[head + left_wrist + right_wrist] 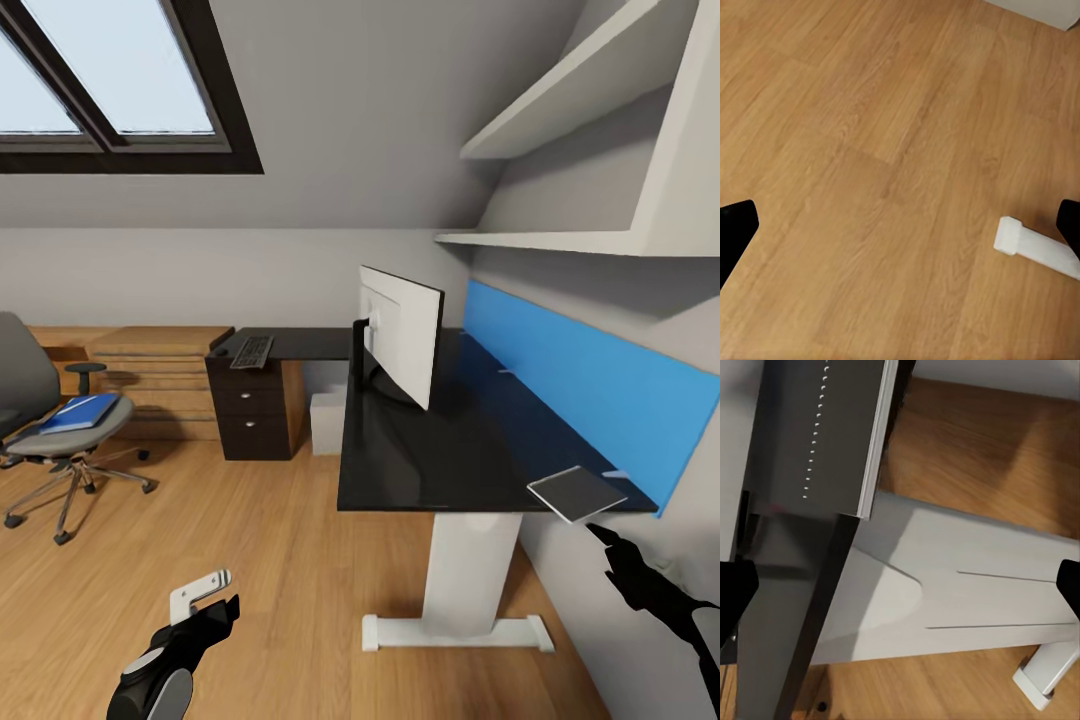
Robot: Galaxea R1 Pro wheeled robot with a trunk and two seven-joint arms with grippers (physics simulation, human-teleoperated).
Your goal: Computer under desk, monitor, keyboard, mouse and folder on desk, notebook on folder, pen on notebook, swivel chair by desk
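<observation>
The monitor [402, 343] stands on the black desk [440, 450]. On the desk's far wing, over the drawers, lie the keyboard [252, 351] and, just left of it, the small dark mouse [221, 352]. The pale computer [327, 422] sits under the desk. The notebook [577, 493] [825, 435] lies on the near right corner, overhanging the edge. My right gripper [605, 540] [900, 589] is open just below and in front of it. The blue folder [80, 412] rests on the swivel chair [45, 400] at the left. My left gripper [208, 603] [900, 225] hangs open over the floor. The pen is out of view.
The desk's white pedestal leg [470, 570] and its foot [1035, 247] stand between my arms. Light wooden low shelving [150, 375] lines the back wall. A blue wall panel [580, 390] and white shelves [560, 240] are on the right. Wooden floor [250, 560] stretches between the chair and the desk.
</observation>
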